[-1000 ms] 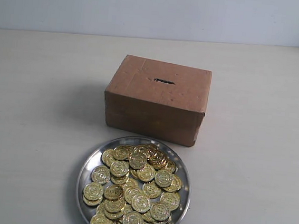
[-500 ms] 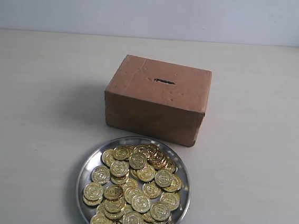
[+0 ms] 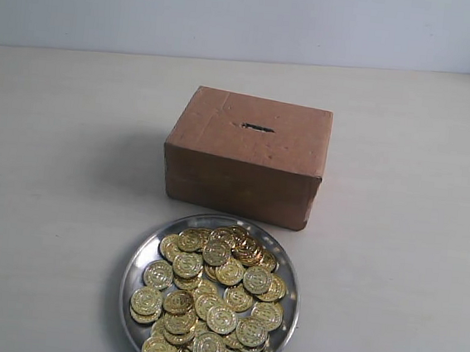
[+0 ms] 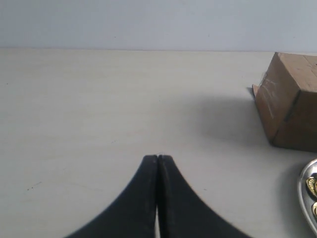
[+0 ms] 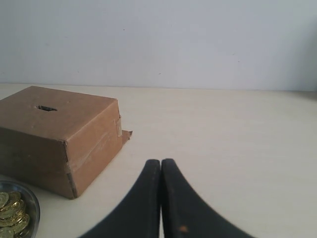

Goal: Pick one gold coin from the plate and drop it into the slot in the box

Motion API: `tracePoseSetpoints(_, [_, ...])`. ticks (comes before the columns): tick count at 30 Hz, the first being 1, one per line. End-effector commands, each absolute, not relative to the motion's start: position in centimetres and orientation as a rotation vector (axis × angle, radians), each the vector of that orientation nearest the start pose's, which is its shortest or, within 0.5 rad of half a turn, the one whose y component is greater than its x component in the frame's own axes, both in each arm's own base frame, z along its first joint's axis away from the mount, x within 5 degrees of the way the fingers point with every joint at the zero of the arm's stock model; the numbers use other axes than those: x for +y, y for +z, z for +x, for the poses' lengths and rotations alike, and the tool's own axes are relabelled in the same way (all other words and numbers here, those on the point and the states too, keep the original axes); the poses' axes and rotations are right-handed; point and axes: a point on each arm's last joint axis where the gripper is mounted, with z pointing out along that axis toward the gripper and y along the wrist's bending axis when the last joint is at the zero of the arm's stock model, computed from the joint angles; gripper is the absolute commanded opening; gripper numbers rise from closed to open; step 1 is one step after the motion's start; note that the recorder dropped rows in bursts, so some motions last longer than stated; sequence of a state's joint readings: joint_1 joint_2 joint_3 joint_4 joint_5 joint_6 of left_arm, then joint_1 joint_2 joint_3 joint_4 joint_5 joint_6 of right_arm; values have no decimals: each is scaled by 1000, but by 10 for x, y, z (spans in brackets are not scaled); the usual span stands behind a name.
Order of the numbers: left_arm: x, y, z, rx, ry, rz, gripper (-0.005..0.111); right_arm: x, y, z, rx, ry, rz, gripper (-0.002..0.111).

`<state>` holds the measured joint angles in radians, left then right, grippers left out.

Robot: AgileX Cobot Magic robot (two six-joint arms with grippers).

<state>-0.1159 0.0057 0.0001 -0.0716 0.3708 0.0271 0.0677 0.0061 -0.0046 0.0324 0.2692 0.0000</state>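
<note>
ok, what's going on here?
Nothing is being handled right now. The left gripper and right gripper both have their jaws shut on nothing, over the table and clear of everything. The plate, heaped with gold coins, sits just in front of the box in the exterior view. The slot faces up. No coin has been picked.

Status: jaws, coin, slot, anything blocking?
Left gripper jaws shut, empty; right gripper the same. Coins piled on plate, none picked yet. Slot on top of box unobstructed, nothing in the way.
</note>
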Motion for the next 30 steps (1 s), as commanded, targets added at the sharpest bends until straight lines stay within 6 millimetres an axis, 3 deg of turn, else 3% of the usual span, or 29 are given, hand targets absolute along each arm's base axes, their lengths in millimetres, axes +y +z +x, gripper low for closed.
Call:
tracePoseSetpoints(1, [-9,181,53,1839,-147,72,0,4,190,55,1742,73,-36,0])
tracePoseSetpoints(30, [-9,181,53,1839,-147,72,0,4,192,55,1722,73,-35,0])
